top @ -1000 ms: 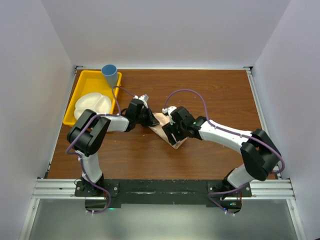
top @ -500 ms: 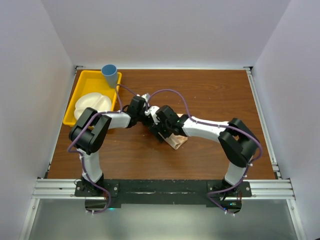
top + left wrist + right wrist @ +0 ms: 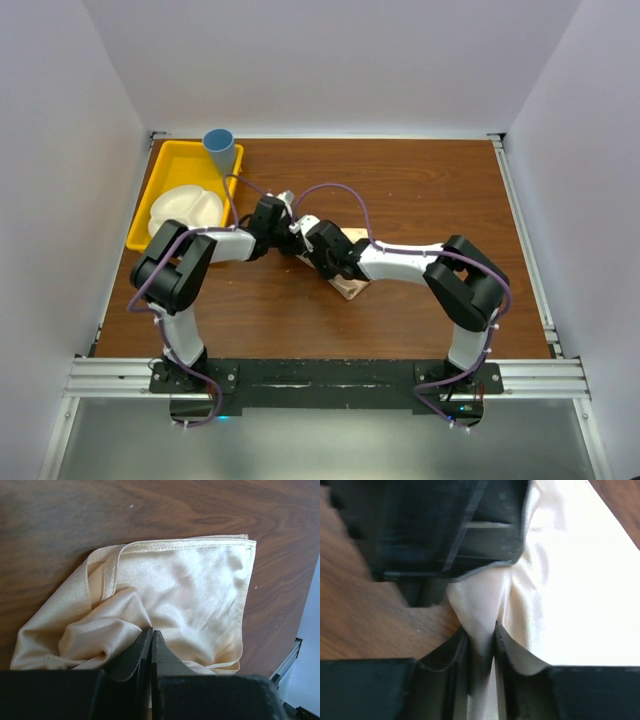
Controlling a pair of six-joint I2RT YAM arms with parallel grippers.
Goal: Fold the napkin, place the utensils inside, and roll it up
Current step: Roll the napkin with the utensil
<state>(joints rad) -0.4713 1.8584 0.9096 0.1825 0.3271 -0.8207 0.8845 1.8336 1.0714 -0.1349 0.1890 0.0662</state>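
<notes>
The right pincer (image 3: 481, 642) pinches a raised fold of the napkin (image 3: 195, 585). The left pincer (image 3: 151, 635), pressed together, grips its bunched edge. The shiny peach cloth lies folded and rumpled mid-way across the table (image 3: 430, 190).

right gripper (image 3: 481, 630): swung toward 9 o'clock, now tight against the left gripper (image 3: 284, 228); jaws narrowed from wide to pinching a fold.
napkin (image 3: 190, 590): more covered from above, mainly its 5 o'clock end and upper-right corner showing.

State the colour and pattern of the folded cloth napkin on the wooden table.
Plain pale peach-orange cloth napkin, no pattern; clearest in the left wrist view.
</notes>
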